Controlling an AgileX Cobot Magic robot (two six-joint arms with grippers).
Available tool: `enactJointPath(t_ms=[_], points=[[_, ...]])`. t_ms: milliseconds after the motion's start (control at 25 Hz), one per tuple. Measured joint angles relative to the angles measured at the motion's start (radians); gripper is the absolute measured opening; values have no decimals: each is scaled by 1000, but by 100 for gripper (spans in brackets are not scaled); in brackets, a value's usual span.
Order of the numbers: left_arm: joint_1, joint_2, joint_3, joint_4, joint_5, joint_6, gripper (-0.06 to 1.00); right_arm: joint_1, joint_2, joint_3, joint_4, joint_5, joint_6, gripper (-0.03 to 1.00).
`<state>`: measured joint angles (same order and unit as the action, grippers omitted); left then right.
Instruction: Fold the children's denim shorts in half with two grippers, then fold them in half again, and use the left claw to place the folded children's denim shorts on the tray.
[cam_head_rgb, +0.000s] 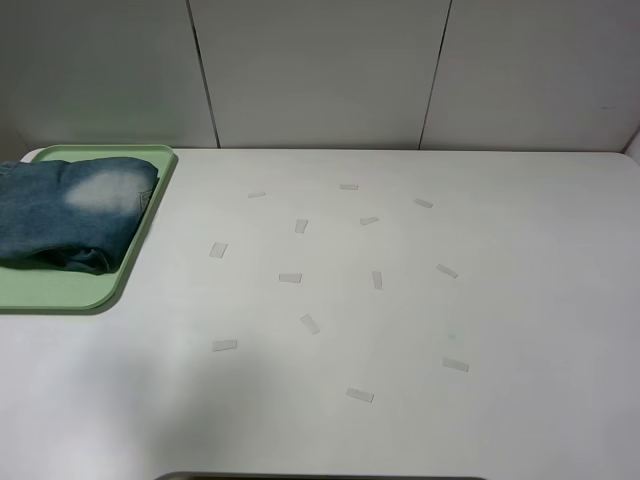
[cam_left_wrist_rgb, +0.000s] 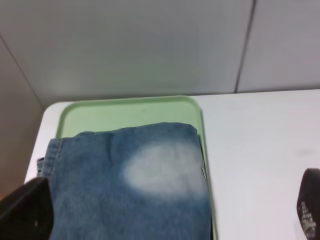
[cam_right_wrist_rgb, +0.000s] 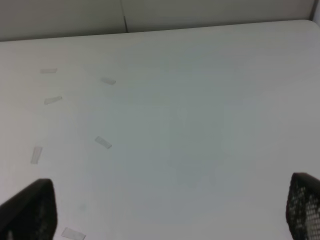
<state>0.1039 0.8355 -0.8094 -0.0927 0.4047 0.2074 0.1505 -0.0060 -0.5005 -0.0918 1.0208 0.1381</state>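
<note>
The folded children's denim shorts (cam_head_rgb: 70, 212) lie on the pale-green tray (cam_head_rgb: 150, 160) at the table's far left, a pale faded patch facing up. In the left wrist view the shorts (cam_left_wrist_rgb: 130, 185) fill the tray (cam_left_wrist_rgb: 130, 110), and my left gripper (cam_left_wrist_rgb: 167, 210) hangs above them, open, its fingertips (cam_left_wrist_rgb: 25, 210) wide apart with nothing between. My right gripper (cam_right_wrist_rgb: 170, 212) is open too, over bare white table, one fingertip (cam_right_wrist_rgb: 305, 207) at each side of its view. Neither arm shows in the high view.
Several small pieces of clear tape (cam_head_rgb: 290, 278) are stuck across the white table (cam_head_rgb: 520, 300). A grey panelled wall (cam_head_rgb: 320, 70) stands right behind the table's back edge.
</note>
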Motion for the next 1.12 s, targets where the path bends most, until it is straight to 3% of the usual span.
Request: enactJointPath(t_ms=[320, 600, 840, 1120], points=[[0, -452, 207, 64, 241, -30, 97, 0, 0, 0, 0, 0, 0, 69], [0, -818, 271, 70, 440, -98, 97, 0, 0, 0, 0, 0, 0, 69], [0, -841, 270, 70, 614, -133, 97, 0, 0, 0, 2, 0, 0, 69], [-2, -841, 296, 79, 640, -142, 97, 0, 0, 0, 4, 0, 0, 69]])
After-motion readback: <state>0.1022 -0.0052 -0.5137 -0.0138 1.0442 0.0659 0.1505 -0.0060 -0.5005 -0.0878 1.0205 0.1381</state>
